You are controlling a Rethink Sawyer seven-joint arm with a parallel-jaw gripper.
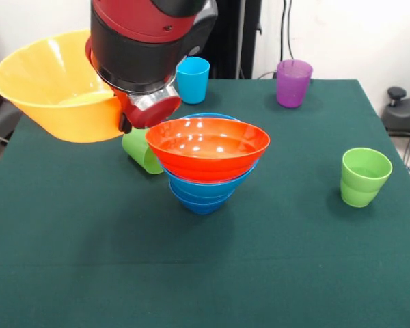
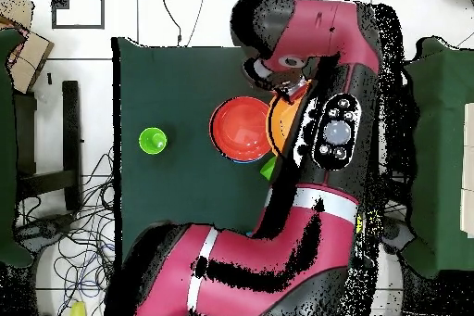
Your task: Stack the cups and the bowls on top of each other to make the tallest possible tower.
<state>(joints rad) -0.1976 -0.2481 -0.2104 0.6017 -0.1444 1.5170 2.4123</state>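
The tower (image 1: 206, 158) stands mid-table: an orange-red bowl (image 1: 208, 145) nested on top of blue bowls (image 1: 202, 193); from above it shows as an orange-red disc (image 2: 241, 129). My gripper (image 1: 125, 120) is just left of it, mostly hidden under the arm's wrist, shut on the rim of the big yellow-orange bowl (image 1: 55, 85), which hangs tilted above the table. In the overhead view only an orange sliver of that bowl (image 2: 280, 120) shows beside the arm. A green cup (image 1: 143, 151) lies on its side behind the tower.
An upright green cup (image 1: 363, 176) stands at the right, also visible from above (image 2: 153, 140). A light blue cup (image 1: 193, 79) and a purple cup (image 1: 293, 83) stand along the far edge of the green table (image 1: 260, 273).
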